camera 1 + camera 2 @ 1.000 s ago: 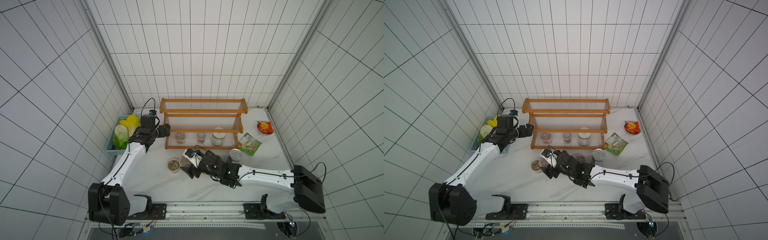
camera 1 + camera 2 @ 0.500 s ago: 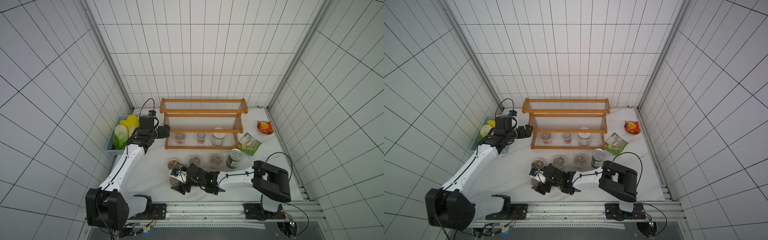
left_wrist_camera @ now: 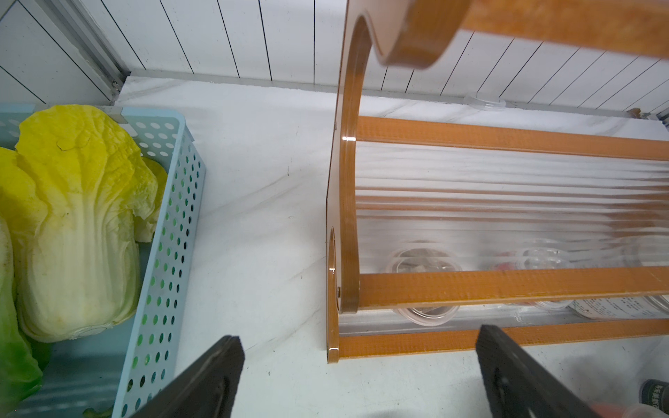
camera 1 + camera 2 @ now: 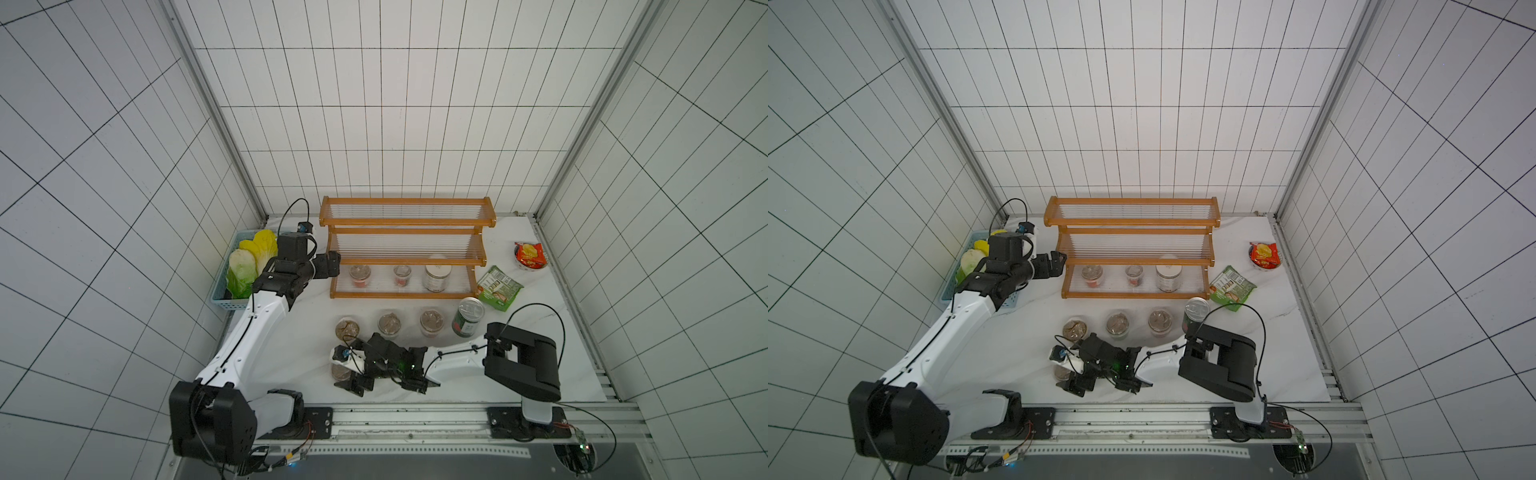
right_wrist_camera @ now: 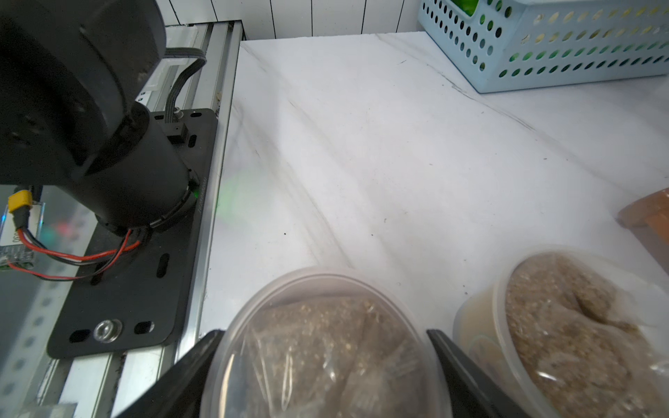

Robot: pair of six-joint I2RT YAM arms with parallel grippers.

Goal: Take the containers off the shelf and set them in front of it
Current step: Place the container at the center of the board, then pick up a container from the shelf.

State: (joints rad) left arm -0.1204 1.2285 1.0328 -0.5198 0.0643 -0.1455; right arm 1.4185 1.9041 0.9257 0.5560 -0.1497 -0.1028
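Our right tool (image 5: 320,333) straddles a cup (image 5: 325,365) on the desk (image 4: 291,345) in front of the shelf (image 4: 405,222); whether it grips, we cannot tell. Our left tool (image 3: 358,334) gapes empty beside the bottom tier (image 4: 401,294), likely readied for its nearest cup (image 4: 360,274)

No text can be read.

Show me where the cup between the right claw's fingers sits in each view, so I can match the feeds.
In a top view: cup half hidden under the right arm's wrist, nearer the robot than the row of cups.
In a top view: cup in the same spot.
Left wrist: not in it.
Right wrist: cup close to the lens, between the dark fingers.
Shared landmark: light blue basket, in all four.
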